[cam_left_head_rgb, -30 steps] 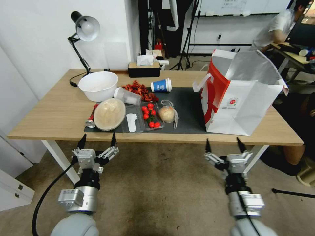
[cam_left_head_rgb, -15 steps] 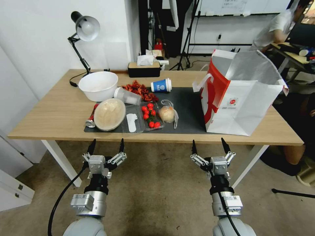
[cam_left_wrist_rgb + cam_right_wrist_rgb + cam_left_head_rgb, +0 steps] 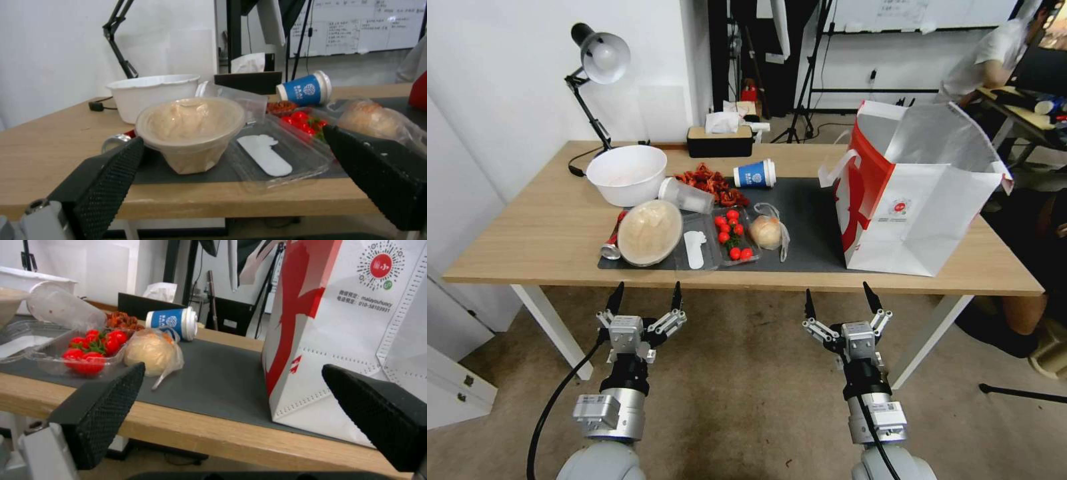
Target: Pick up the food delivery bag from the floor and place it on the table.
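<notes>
Table (image 3: 534, 230) bears one food delivery bag (image 3: 917, 200); left hand (image 3: 645, 295) and right hand (image 3: 838, 301) released.

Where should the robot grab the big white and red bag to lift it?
Probably by the flat white handle on the food delivery bag, coming from the bag's left. The bag stands upright and open on the table; its walls are wide and thin, so pinching the handle or the top rim seems safest.

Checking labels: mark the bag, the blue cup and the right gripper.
bag (image 3: 917, 220): head view, white front panel below the logo.
blue cup (image 3: 753, 175): head view, blue side of the tipped cup.
right gripper (image 3: 839, 304): head view, midway between its open fingers.
</notes>
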